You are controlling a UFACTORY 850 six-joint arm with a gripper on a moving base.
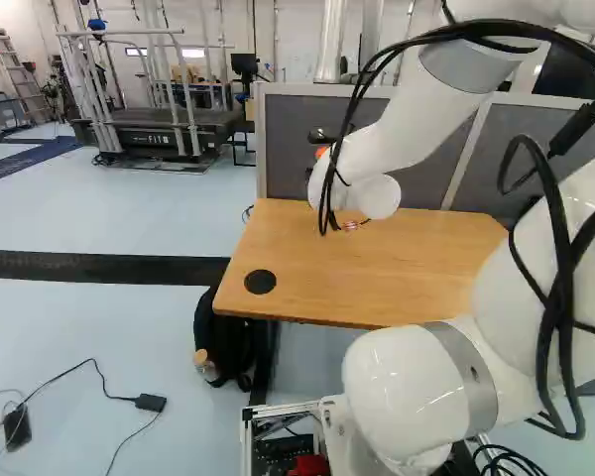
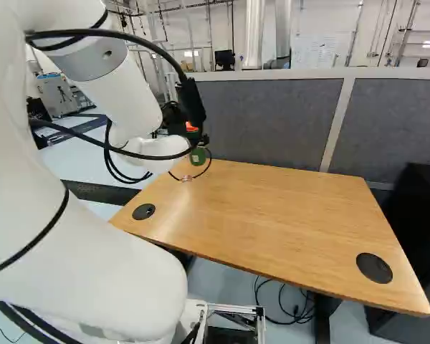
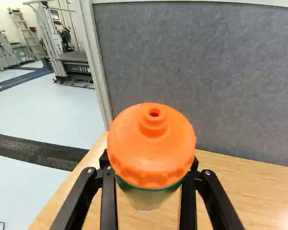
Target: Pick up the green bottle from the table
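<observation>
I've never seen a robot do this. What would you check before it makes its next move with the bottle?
1. Bottle lined up with the gripper: ok, it is centred there.
2. Orange lid on the bottle: ok.
3. Firm grip: cannot tell, the lid hides the contact.
4. Bottle clear of the table: cannot tell.
5. Room before the grey partition behind: cannot tell how much.
6. Black cables free of snags: cannot tell; they loop around the arm.
</observation>
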